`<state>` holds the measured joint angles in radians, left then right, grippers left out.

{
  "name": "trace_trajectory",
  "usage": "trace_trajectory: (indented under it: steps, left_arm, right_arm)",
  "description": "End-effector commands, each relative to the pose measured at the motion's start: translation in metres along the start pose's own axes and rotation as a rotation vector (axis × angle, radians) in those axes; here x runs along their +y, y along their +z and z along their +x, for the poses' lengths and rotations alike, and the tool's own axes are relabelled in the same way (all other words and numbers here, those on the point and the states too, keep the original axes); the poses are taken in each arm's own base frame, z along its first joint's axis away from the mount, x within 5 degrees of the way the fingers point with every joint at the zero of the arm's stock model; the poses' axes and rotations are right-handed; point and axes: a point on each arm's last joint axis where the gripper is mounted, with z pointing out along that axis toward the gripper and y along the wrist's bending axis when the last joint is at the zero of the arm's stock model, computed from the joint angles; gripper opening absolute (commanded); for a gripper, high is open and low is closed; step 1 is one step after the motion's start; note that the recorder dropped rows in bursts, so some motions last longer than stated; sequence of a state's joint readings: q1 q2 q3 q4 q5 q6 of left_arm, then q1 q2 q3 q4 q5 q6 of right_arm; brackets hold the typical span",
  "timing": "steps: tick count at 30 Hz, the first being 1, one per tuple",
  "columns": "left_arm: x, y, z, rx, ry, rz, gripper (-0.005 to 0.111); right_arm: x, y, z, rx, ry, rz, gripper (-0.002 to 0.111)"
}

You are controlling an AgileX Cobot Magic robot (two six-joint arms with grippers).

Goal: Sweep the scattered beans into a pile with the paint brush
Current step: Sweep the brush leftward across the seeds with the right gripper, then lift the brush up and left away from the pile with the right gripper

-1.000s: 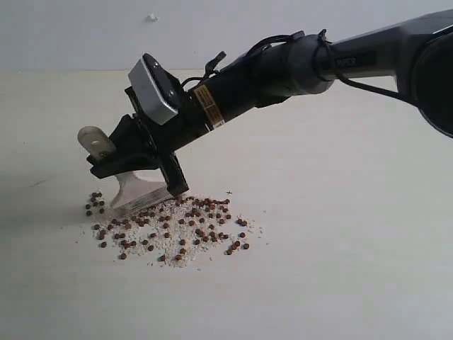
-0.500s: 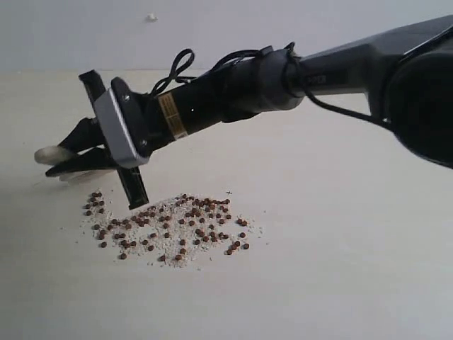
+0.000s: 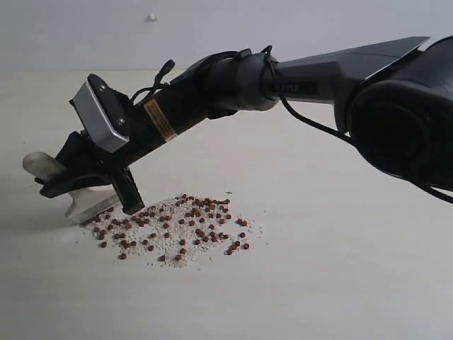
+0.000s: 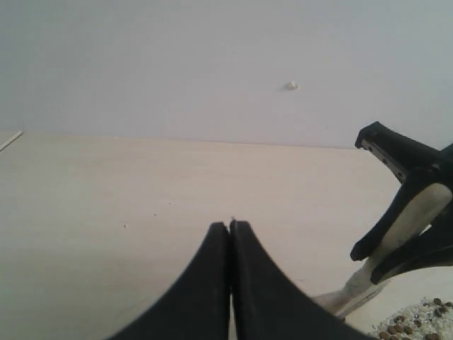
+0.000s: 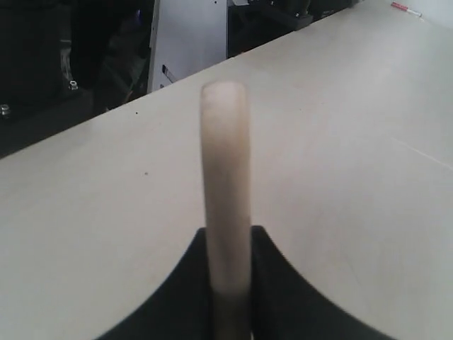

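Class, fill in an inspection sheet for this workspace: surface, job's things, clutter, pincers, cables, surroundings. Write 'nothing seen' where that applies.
Surface: pale beige tabletop, smooth.
Job's things: tiny reddish-brown round beans in a loose patch; wide flat brush with pale wooden handle, off-white bristles down at the patch's edge.
Clutter: fine whitish crumbs among the beans.
Pincers: right pincer shut on the brush handle; left pincer shut, empty.
Cables: black cable along the right arm.
Surroundings: pale grey wall with a small white blob; dark equipment beyond the table.

Table point(image 3: 340, 283) bare right of beans point(image 3: 173, 227); right arm point(image 3: 212, 99) slants low over left edge.
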<state>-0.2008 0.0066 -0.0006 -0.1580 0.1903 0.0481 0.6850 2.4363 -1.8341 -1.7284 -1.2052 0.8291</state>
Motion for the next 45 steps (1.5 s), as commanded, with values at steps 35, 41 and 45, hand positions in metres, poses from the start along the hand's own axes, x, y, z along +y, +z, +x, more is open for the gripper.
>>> trace_trajectory:
  steps: [35, 41, 45]
  left_arm:
    - [0.0, 0.0, 0.0, -0.007, -0.001, -0.002, 0.0]
    - [0.0, 0.0, 0.0, -0.007, -0.001, -0.002, 0.0]
    - [0.0, 0.0, 0.0, -0.007, -0.001, -0.002, 0.0]
  right_arm:
    - [-0.056, -0.048, -0.099, -0.088, 0.963, 1.284, 0.0]
    - [-0.011, 0.009, -0.11, -0.027, 0.95, 1.567, 0.0]
    - [0.024, 0.043, -0.135, -0.011, 0.853, 1.694, 0.0]
